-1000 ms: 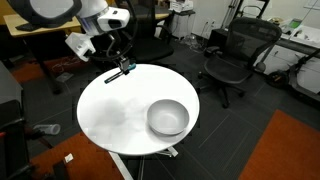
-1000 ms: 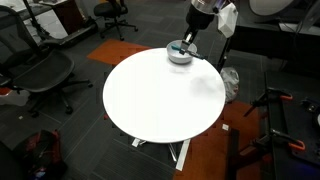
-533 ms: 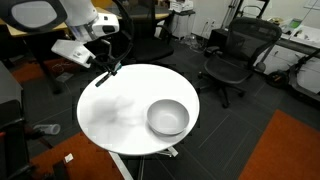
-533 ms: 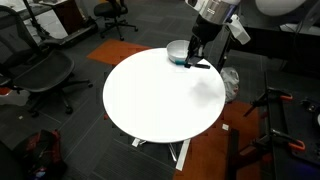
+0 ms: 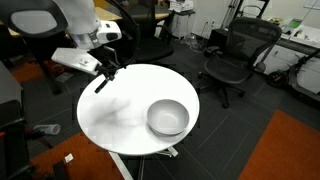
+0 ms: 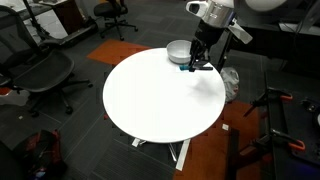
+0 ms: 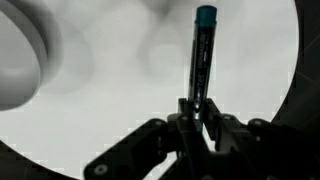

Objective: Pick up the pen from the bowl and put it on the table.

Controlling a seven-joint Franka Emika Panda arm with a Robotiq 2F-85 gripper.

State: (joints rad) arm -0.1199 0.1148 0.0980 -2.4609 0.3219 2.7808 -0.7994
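Our gripper (image 7: 197, 108) clamps the pen (image 7: 203, 55), clear of the bowl (image 7: 22, 60) off to its side; lowering it onto the table (image 7: 110, 100) beneath remains.

Bowl (image 7: 24, 68) blurred, cut off at wrist view's left edge.

Office: black mesh swivel chairs (image 5: 238, 52), grey and orange carpet tiles (image 5: 255, 125).
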